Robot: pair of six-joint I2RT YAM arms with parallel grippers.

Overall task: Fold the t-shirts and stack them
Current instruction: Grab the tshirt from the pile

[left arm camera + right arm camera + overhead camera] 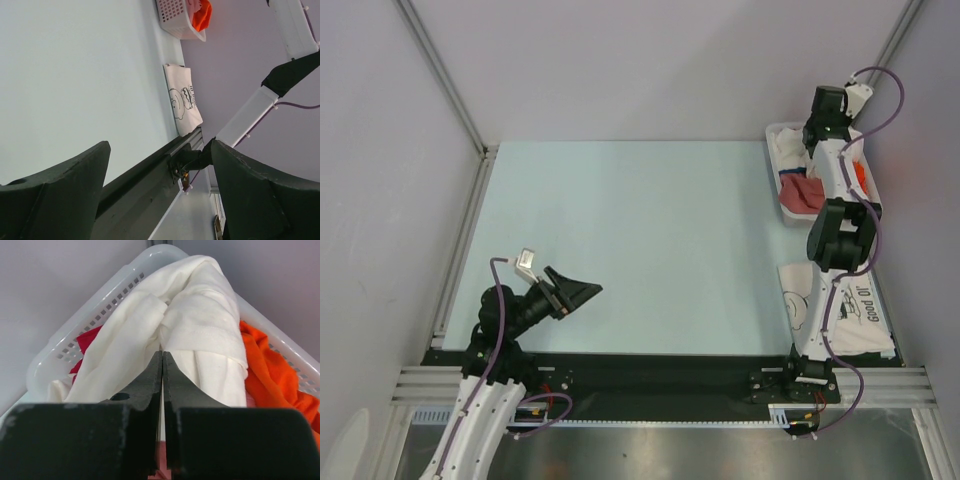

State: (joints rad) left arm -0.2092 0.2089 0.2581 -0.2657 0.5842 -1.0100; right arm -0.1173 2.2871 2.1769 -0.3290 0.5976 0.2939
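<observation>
My right gripper [162, 354] reaches into the white lattice basket [95, 310] at the far right. It is shut, its tips pinching a fold of the plain white t-shirt [200, 305], which is bunched up at the tips. An orange t-shirt [272, 365] and a red one [87, 340] lie beside it in the basket. From above, the gripper [809, 150] is over the white shirt [786, 150]. A folded white t-shirt with black cartoon print [850, 310] lies at the near right. My left gripper [582, 296] is open and empty at the near left.
The basket [772, 130] stands in the table's far right corner, against the wall. The right arm stretches over the printed shirt, which also shows in the left wrist view [182, 97]. A metal rail [650, 380] runs along the near edge.
</observation>
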